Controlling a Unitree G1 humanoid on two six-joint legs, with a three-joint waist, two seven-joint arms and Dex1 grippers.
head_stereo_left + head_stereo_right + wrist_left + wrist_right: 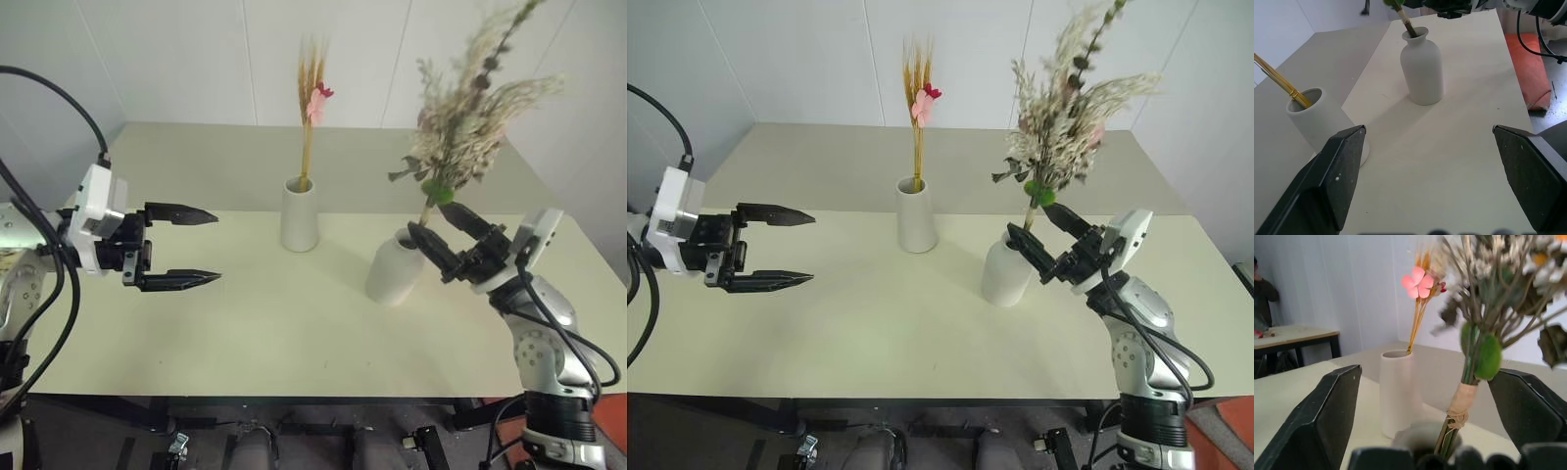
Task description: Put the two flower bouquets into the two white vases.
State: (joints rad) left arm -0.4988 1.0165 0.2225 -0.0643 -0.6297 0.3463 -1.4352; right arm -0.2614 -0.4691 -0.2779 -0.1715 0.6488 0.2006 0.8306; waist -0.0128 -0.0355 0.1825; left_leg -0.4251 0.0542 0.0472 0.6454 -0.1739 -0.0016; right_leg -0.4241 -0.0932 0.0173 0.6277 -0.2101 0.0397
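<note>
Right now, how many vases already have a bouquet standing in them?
2. The tall vase at mid-table holds the wheat bunch. The rounder vase, to its right, holds the bushy dried bunch, its stem between the open right gripper's fingers.

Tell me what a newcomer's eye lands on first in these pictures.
The bushy cream bouquet stands out first, towering from the shorter round vase on the right side of the table, with the right gripper open around its stem. Next comes the slim wheat bunch with pink blossoms, upright in the tall vase at the table's middle. The left gripper hangs open on the left, holding nothing.
</note>
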